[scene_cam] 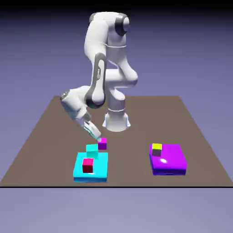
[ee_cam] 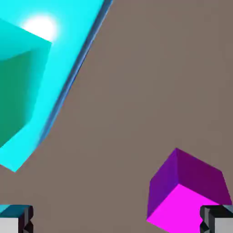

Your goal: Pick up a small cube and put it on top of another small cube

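Close beside my right fingertip [ee_cam: 217, 219] sat the magenta cube [ee_cam: 186, 191] on the table [ee_cam: 136, 113], near the cyan slab [ee_cam: 68, 45] carrying the teal cube [ee_cam: 18, 86]. My claw [ee_cam: 116, 220] hung spread, empty. Rigid, probably light; I'd pinch opposite flat faces.

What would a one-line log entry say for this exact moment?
phase: approaching | gripper: open, empty | magenta cube: on table, by one fingertip, not between jaws | teal cube: on cyan slab | stacked: no
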Tool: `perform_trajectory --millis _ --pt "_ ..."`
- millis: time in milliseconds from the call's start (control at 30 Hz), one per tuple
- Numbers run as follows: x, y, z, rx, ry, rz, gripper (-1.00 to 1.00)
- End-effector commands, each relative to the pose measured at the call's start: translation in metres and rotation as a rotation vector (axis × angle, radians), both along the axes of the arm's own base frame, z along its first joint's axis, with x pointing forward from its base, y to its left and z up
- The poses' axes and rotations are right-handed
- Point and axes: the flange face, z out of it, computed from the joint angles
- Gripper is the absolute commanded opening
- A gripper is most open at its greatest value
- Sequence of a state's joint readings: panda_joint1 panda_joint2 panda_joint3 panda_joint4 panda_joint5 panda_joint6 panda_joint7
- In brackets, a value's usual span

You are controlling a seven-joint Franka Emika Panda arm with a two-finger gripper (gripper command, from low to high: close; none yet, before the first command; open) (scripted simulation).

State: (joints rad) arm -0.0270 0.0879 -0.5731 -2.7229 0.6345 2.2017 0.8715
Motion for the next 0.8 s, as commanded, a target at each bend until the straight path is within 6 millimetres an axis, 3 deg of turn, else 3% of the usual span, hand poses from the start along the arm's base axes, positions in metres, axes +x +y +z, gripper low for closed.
perform_trajectory --millis 0,100,133,333,367,400,600,767 --pt "-0.01 -0.004 -0.008 0.043 0.041 -0.06 0.0" --pt "-0.038 -0.015 -0.027 0.155 0.141 -0.232 0.0" --pt "-0.038 -0.015 -0.027 0.155 0.141 -0.232 0.0" --pt "-0.04 0.022 -0.081 0.155 0.141 -0.232 0.0" --pt "-0.04 0.022 -0.081 0.155 0.141 -0.232 -1.0" --pt "-0.04 0.022 -0.081 0.155 0.141 -0.232 -1.0" --pt "-0.034 -0.016 -0.025 0.155 0.141 -0.23 -1.0" --pt "0.034 -0.035 0.008 0.161 0.135 -0.191 -1.0"
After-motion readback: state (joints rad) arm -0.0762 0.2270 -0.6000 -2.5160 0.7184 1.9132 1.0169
